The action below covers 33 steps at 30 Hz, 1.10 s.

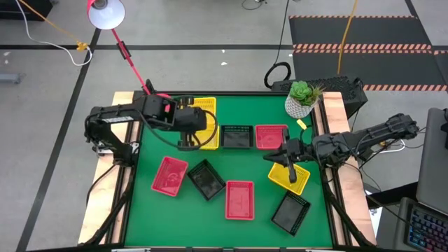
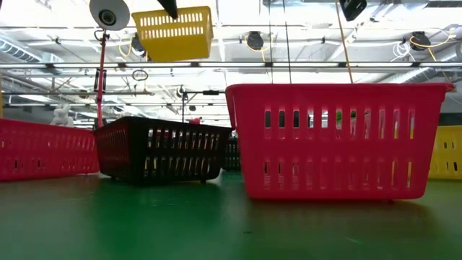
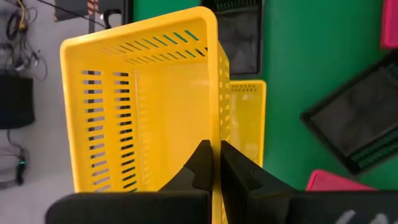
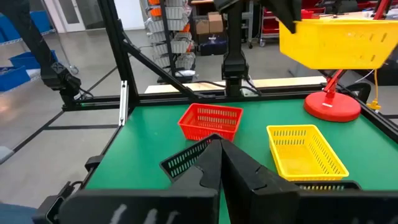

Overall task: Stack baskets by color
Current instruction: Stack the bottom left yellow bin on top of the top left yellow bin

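A green table top (image 1: 231,157) sits in a workshop with a grey floor, a red desk lamp (image 1: 106,12) leaning over its far left corner and a white plant pot (image 1: 301,106) at the far right. The left gripper (image 3: 214,163) is pinched on the wall of a yellow basket (image 3: 143,106), holding it in the air above a second yellow basket (image 4: 306,151) that lies on the table near the lamp's round red base (image 4: 332,106). The right gripper (image 1: 287,155), fingers closed and holding nothing, hovers beside a third yellow basket (image 1: 291,175) on the right side. Three red baskets (image 1: 239,199) and three black baskets (image 1: 206,179) lie scattered singly across the green, none stacked.
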### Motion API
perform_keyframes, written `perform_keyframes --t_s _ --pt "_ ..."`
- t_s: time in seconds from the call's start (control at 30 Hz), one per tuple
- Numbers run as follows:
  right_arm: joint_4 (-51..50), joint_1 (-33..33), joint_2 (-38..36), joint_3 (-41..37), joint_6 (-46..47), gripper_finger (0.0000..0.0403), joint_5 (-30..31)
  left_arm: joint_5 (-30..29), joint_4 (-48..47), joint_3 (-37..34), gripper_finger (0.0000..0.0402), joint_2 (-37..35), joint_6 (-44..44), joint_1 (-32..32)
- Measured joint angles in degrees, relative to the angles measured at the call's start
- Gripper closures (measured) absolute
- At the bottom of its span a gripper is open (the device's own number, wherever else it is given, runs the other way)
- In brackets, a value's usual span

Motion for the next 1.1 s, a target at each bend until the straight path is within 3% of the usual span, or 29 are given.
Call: perform_keyframes --t_s 0.2,0.9,1.1 --pt "-0.78 1.13 0.0 -0.08 0.02 0.0403 0.0 0.28 5.65 -4.84 0.0392 0.02 -0.34 -1.47" --pt "1.03 1.32 0.0 -2.54 0.04 0.0403 0.02 -0.78 28.68 -31.49 0.0391 0.04 2.37 -1.2" --pt "1.0 1.32 0.0 -2.54 0.04 0.0403 0.15 -1.71 31.46 -35.91 0.0385 0.02 1.27 -1.2"
